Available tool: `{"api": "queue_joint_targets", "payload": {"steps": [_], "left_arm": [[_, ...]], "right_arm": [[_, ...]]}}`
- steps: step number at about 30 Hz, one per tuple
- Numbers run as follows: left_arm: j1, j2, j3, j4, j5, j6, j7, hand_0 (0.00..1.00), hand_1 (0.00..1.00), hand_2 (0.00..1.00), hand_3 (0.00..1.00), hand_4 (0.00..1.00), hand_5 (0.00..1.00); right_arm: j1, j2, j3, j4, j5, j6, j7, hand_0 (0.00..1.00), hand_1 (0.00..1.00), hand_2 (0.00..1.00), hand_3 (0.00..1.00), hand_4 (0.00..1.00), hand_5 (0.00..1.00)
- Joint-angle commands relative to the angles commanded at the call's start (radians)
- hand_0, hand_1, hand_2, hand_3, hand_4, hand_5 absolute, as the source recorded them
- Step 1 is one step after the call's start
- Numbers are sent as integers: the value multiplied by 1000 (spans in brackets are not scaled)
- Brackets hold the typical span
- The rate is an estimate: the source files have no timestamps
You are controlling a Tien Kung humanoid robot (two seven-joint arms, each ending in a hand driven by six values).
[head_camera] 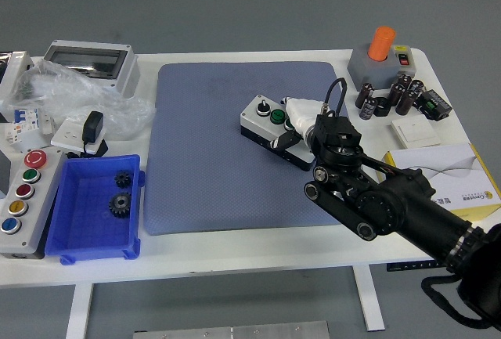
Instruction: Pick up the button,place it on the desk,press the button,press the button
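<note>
Forearm links of the right arm (pixel 391 202) fill the near right of the head view, rising from the lower right corner and reaching forward over the blue-grey mat (pixel 203 159). At its end the right hand (pixel 301 124) sits against the near-right end of the button box (pixel 270 124), a small grey box with a black and a green button on top. The dark, white-tipped fingers (pixel 297 112) straddle the box, one at each long side; the wrist hides most of them, so I cannot tell how firm the grip is. The box lies flat on the mat, near its middle and turned at a slant, which suggests that it is not yet lifted and a pick-up is in hand.

To the near left stands a blue bin (pixel 78 233) holding two dark gears (pixel 120 203), with a larger grey push-button panel (pixel 19 198) just beside it on the left. Farther back on the left lie crumpled clear plastic (pixel 78 96) and a grey enclosure (pixel 90 61). At the far right stand a cluster of black capacitors (pixel 387 98) and a grey base with an orange knob (pixel 381 43). No left arm shows.
</note>
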Motion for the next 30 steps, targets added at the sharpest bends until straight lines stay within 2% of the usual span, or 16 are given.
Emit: {"api": "queue_joint_targets", "payload": {"steps": [5, 6, 10, 11, 12, 14, 17, 18, 23, 24, 29, 30], "left_arm": [[-1, 0, 0, 0, -2, -1, -2, 584, 561, 534, 613, 677, 283], [-1, 1, 0, 0, -2, -1, -3, 585, 561, 533, 612, 678, 281], [-2, 1, 1, 0, -5, -1, -5, 585, 561, 533, 612, 678, 281], [-3, 1, 0, 0, -5, -1, -5, 585, 561, 533, 612, 678, 281], [-3, 1, 0, 0, -5, -1, -5, 585, 561, 535, 613, 678, 278], [-3, 0, 0, 0, -5, 0, -6, 585, 561, 535, 613, 678, 278], [-4, 0, 0, 0, -5, -1, -6, 585, 561, 535, 613, 678, 278], [-4, -1, 0, 0, -4, -1, -6, 584, 561, 534, 614, 678, 277], [-4, 0, 2, 0, -6, -1, -6, 584, 561, 534, 614, 678, 277], [-4, 1, 3, 0, -7, 0, -6, 581, 562, 534, 614, 679, 280], [-4, 2, 6, 0, -11, 0, -5, 581, 562, 534, 614, 679, 280], [-4, 2, 7, 0, -12, 0, -5, 583, 562, 534, 614, 679, 280]], "right_arm": [[1, -2, -14, 5, -3, 2, 0, 179, 433, 488, 653, 588, 153], [2, -4, -19, 7, -3, 5, 0, 173, 412, 439, 555, 524, 2], [6, -16, -34, 27, -14, 6, 0, 173, 412, 439, 555, 524, 2], [10, -25, -41, 40, -20, 4, 0, 173, 412, 439, 555, 524, 2], [14, -36, -49, 55, -26, 4, 0, 178, 405, 403, 484, 411, 2], [25, -56, -65, 81, -32, 1, 0, 178, 405, 403, 484, 411, 2], [61, -109, -121, 137, -29, -17, 3, 178, 405, 403, 484, 411, 2], [71, -123, -137, 151, -25, -27, 13, 190, 425, 428, 529, 357, 2], [147, -202, -248, 213, 49, -127, 135, 190, 425, 428, 529, 357, 2], [162, -214, -273, 219, 65, -149, 166, 196, 445, 455, 552, 205, 2], [205, -238, -380, 231, 134, -245, 289, 196, 445, 455, 552, 205, 2], [212, -238, -402, 233, 147, -266, 316, 227, 466, 470, 549, 154, 2]]}}
